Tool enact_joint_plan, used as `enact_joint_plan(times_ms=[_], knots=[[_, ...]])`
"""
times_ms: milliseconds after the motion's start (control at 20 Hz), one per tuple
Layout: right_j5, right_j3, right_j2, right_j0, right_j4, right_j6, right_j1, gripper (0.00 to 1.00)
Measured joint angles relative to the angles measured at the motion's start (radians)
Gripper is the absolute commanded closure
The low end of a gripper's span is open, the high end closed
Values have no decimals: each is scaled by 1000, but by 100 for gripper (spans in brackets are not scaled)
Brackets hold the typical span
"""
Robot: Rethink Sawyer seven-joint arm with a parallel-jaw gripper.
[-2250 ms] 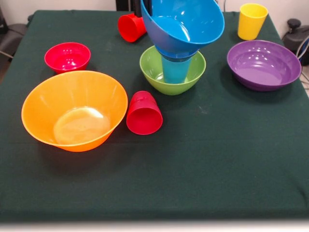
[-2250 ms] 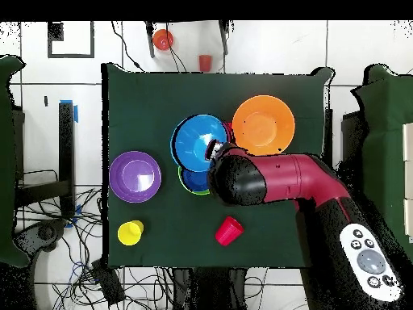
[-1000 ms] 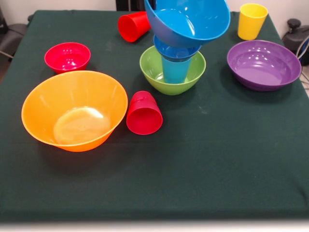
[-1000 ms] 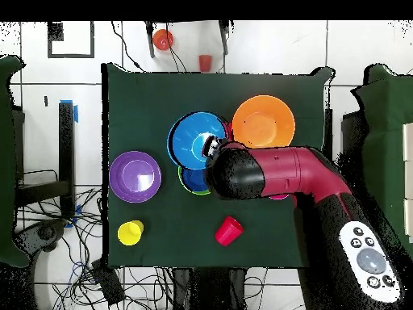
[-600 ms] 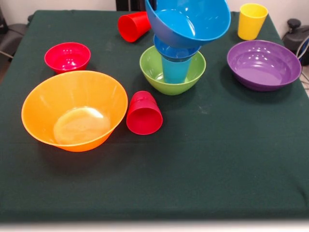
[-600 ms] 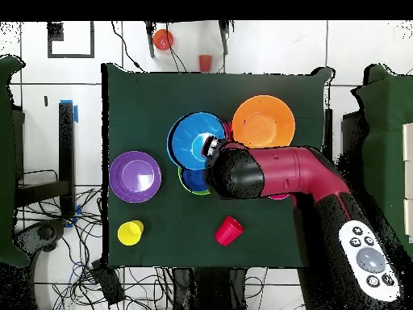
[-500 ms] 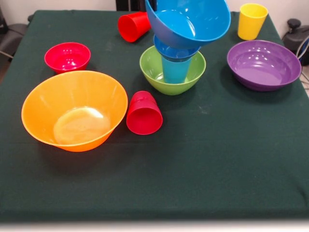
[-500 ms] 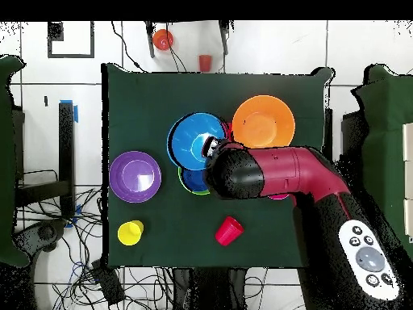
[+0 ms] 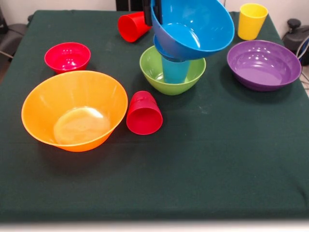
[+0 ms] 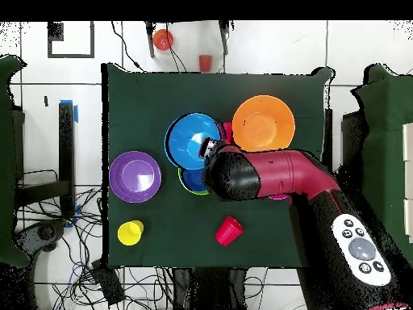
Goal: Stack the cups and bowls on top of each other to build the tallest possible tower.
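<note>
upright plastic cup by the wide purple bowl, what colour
Yellow tapered plastic cup; clearest in the front view.

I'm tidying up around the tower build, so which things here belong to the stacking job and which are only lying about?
Belonging to the job:
- blue bowl, tilted
- light blue cup standing in the green bowl
- orange bowl
- purple bowl
- small red bowl
- two red cups
- yellow cup

Lying about:
- tangled cables on the floor

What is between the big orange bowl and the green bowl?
A red cup lying on its side sits in the gap between the orange bowl and the green bowl, a bit nearer the camera. The front view shows it best.
</note>
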Motion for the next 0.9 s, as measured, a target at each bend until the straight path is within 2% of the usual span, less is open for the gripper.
enact_joint_plan(times_ms=[500, 900], knots=[[-102, 42, 0, -8, -32, 0, 53, 100], [-111, 47, 0, -20, -37, 0, 98, 100]])
